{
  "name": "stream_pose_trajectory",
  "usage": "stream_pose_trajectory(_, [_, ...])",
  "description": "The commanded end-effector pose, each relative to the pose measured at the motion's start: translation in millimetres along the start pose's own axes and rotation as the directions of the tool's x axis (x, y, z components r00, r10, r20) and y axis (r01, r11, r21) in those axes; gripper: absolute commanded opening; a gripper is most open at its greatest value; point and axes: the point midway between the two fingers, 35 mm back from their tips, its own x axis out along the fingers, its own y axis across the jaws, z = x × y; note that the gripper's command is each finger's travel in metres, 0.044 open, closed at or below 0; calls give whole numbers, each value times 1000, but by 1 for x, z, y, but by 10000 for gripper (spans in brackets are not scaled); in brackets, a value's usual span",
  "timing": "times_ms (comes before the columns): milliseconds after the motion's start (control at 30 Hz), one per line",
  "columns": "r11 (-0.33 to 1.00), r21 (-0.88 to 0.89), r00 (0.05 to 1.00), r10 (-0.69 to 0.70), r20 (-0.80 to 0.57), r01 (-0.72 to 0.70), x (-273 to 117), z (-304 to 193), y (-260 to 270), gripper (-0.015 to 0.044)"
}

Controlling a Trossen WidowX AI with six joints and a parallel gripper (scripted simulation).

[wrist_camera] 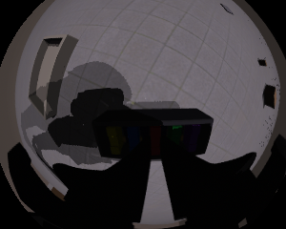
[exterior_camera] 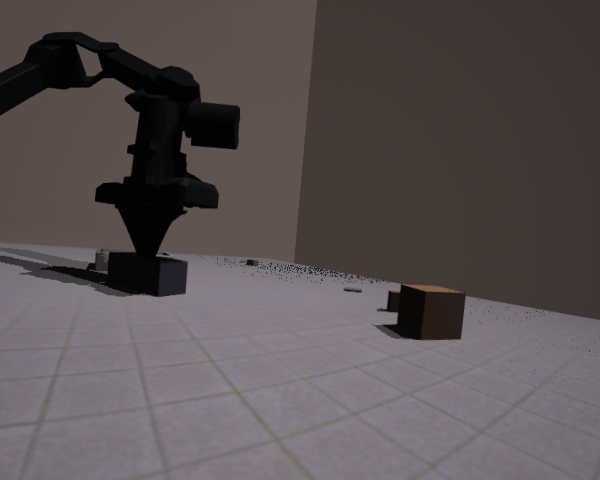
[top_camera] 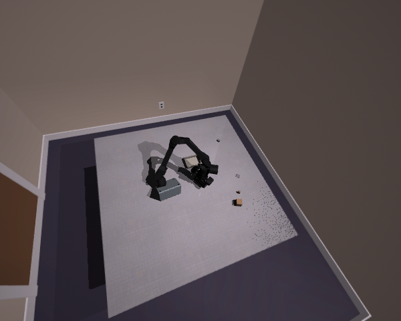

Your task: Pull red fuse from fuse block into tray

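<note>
Fuse (wrist_camera: pixel 154 139) sits in the block (wrist_camera: pixel 154 135), not yet pulled. From the top, my hand (top_camera: pixel 201 176) hangs over the block near the middle of the surface (top_camera: pixel 180 241), the tray (top_camera: pixel 190 160) just beside it toward the far edge. From the exterior, my fingertips (exterior_camera: pixel 148 251) reach the block's top. At the wrist, the red fuse shows dimly between my fingers among the others, and I judge my hand clamped on it. Lifting, carrying to the tray and letting go all remain.
</note>
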Motion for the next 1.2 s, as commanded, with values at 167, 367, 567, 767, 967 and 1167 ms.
stream_pose_trajectory(167, [1000, 0, 1000, -1, 1, 1, -1, 0, 0, 0])
stream_pose_trajectory(367, [1000, 0, 1000, -1, 1, 1, -4, 0, 0, 0])
stream_pose_trajectory(567, [1000, 1, 1000, -1, 1, 1, -7, 0, -1, 0])
stream_pose_trajectory(767, [1000, 1, 1000, 0, 1, 0, -10, 0, -1, 0])
stream_pose_trajectory(967, [1000, 2, 1000, 0, 1, 0, -13, 0, -1, 0])
stream_pose_trajectory(1167, [1000, 2, 1000, 0, 2, 0, -16, 0, -1, 0])
